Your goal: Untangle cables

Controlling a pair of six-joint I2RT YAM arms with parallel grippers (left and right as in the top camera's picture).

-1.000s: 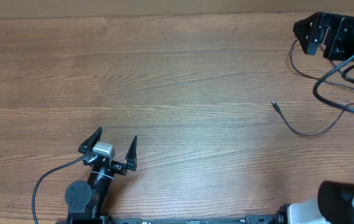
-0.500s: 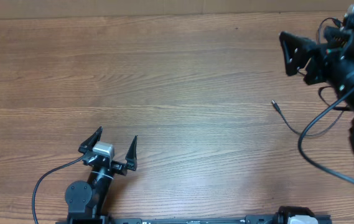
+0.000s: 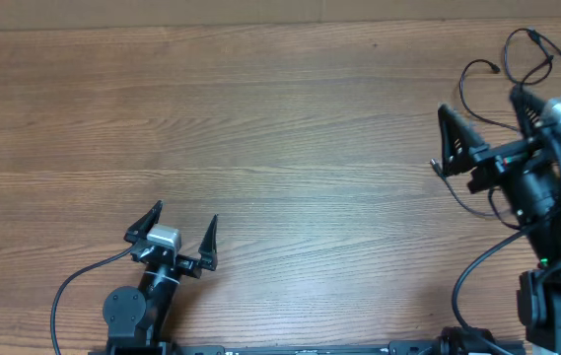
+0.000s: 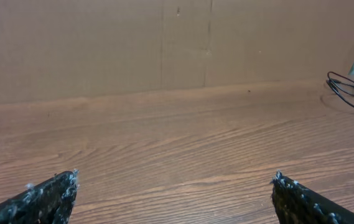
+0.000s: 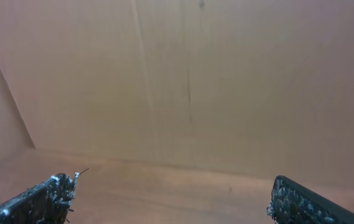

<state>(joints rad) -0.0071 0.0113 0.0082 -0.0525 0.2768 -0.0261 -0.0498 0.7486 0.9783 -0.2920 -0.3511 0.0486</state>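
Note:
Thin black cables (image 3: 477,69) lie looped at the table's far right, partly hidden under my right arm. One cable end with a small plug (image 3: 436,166) shows beside the right gripper's finger. The loops also show at the right edge of the left wrist view (image 4: 349,89). My right gripper (image 3: 485,120) is open and empty, raised above the cables and facing the back wall; it also shows in the right wrist view (image 5: 170,193). My left gripper (image 3: 181,233) is open and empty near the front left, far from the cables; its own view shows it too (image 4: 173,193).
The wooden table (image 3: 260,128) spreads between the two arms. A cardboard wall (image 4: 164,43) stands along the far edge. The left arm's own black lead (image 3: 73,286) curls at the front left.
My right arm has swung from the far right corner toward the front and left, sinking a little over the cables. The gripper stays open. The left arm has not moved.

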